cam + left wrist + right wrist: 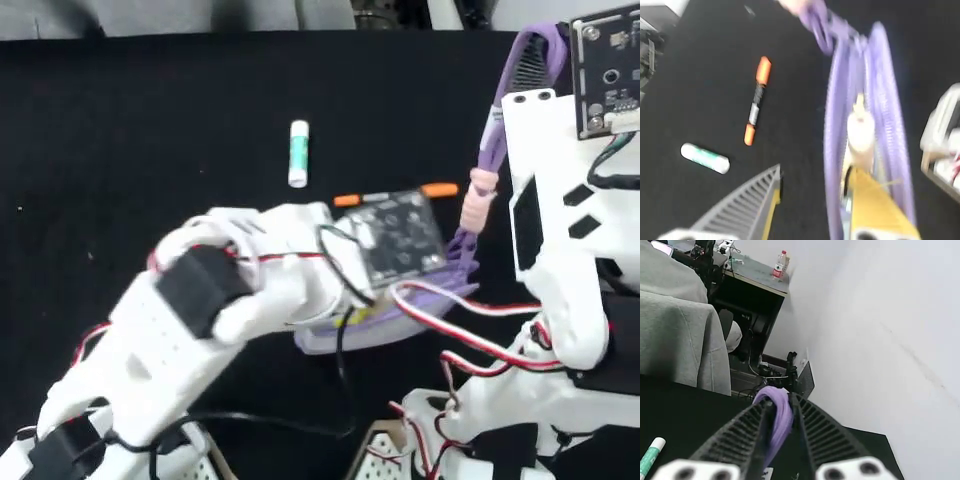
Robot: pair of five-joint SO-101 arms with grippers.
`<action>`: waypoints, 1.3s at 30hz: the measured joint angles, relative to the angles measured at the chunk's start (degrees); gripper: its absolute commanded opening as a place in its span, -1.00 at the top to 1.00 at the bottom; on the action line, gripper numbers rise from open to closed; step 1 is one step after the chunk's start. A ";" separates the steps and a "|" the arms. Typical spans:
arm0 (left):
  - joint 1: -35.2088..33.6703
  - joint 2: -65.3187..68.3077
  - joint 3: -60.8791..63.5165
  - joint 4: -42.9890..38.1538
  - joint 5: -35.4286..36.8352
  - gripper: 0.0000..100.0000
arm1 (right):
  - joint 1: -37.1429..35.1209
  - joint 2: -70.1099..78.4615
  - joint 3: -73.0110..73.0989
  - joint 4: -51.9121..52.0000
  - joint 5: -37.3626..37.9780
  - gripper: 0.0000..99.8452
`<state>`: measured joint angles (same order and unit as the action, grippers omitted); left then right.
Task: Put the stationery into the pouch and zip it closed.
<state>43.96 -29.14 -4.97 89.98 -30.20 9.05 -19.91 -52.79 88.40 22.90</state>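
The purple pouch [400, 325] lies under my left arm. Its purple strap [490, 140] is pulled up by my right gripper [535, 55]. In the right wrist view, that gripper [779, 412] is shut on the strap's loop [777, 407]. My left gripper [815, 172] is open over the pouch's open mouth [837, 125], with the yellow finger [875, 205] inside it and the grey finger [750, 200] outside. A pale cream thing [860, 130] sits in the mouth just beyond the yellow finger. An orange marker [756, 102] and a white-and-green glue stick [705, 158] lie on the table.
The table is covered in black cloth [150, 130]. The glue stick [298, 153] lies beyond the pouch toward the back, and the marker [438, 189] is partly hidden behind my left wrist's camera board [400, 240]. Red and white cables [470, 330] run across the right arm's base.
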 measured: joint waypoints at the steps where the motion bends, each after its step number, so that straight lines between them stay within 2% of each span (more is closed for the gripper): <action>1: 0.00 0.00 2.37 -1.41 -0.88 0.56 | 0.00 0.00 0.00 0.00 0.00 0.98; 9: 0.79 -1.14 11.25 -11.96 -2.29 0.56 | 0.00 0.00 0.00 0.00 0.00 0.98; 14: 4.84 -1.32 17.93 -19.16 -2.29 0.56 | 0.00 0.00 0.00 0.09 0.00 0.98; 19: 5.89 -1.32 19.52 -21.36 -2.29 0.57 | 0.00 0.00 0.00 0.09 0.00 0.98; 27: -2.11 -5.36 10.20 -17.32 -1.76 0.57 | 0.00 0.00 0.00 0.09 0.00 0.97; 35: -3.78 -18.20 -2.81 -17.05 5.80 0.57 | 0.00 0.00 0.00 0.09 0.00 0.97; 39: -4.84 -21.19 -8.00 -17.05 10.37 0.69 | 0.00 0.00 0.00 0.09 0.00 0.97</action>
<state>39.12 -50.33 -12.97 72.92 -19.82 9.05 -19.91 -52.79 88.48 22.90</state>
